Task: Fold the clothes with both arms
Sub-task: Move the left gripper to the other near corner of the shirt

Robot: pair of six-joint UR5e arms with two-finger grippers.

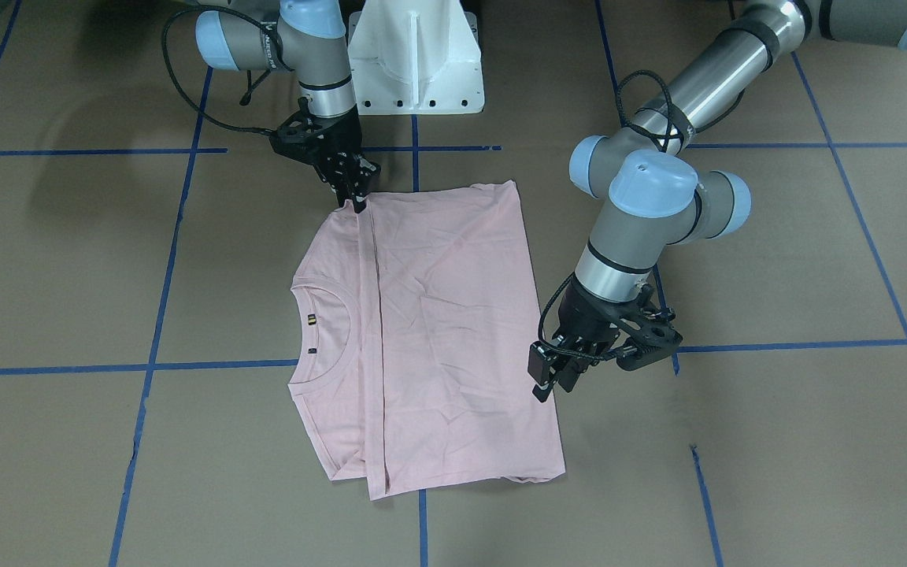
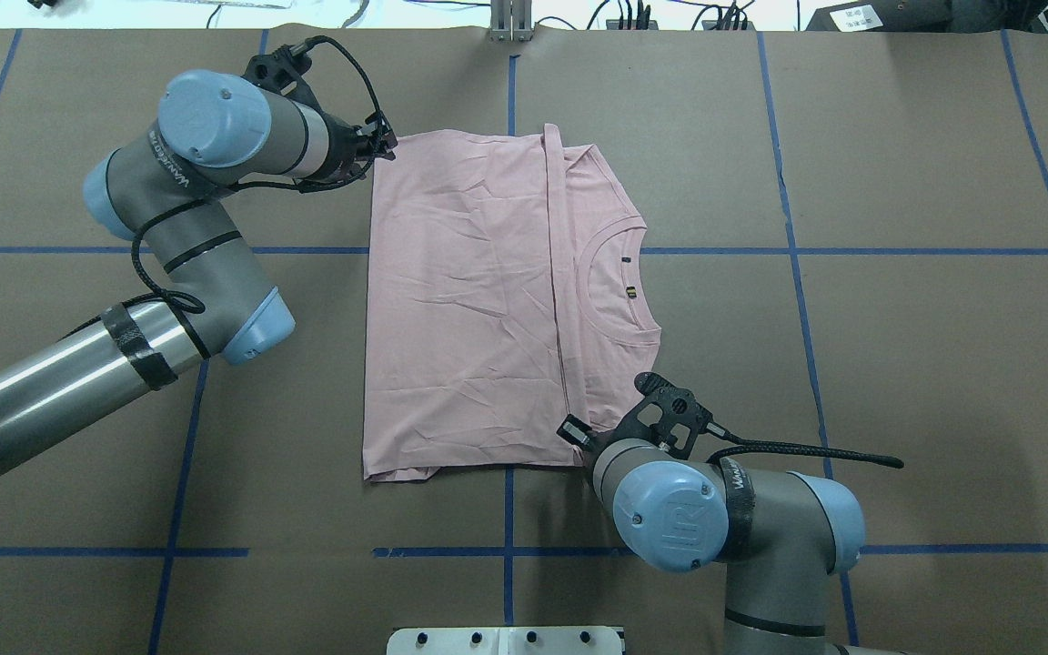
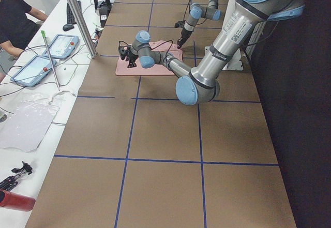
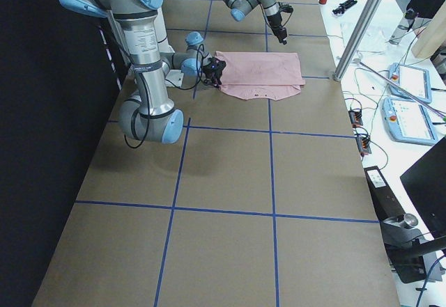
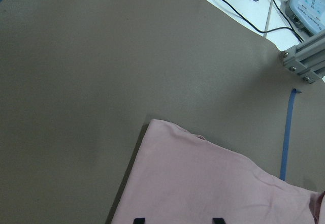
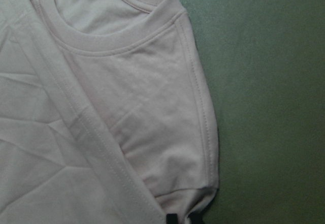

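**While the right gripper pinches its edge, a pink shirt lies folded on the worktop**

Because the lower part lies doubled over the chest, mostly plain pink cloth faces up. The hem runs straight across the shirt just short of the collar. The shirt sits flat near the middle of the worktop, across one of the blue tape lines, with light creases over the doubled panel.

The right gripper is at the near end of the hem, beside the shoulder corner. Its fingers are drawn close together with pink cloth between the tips.

The left gripper is at the far corner on the opposite side, on the folded edge. Its fingers are about half open over the cloth. Whether they touch the shirt cannot be told from the pictures.
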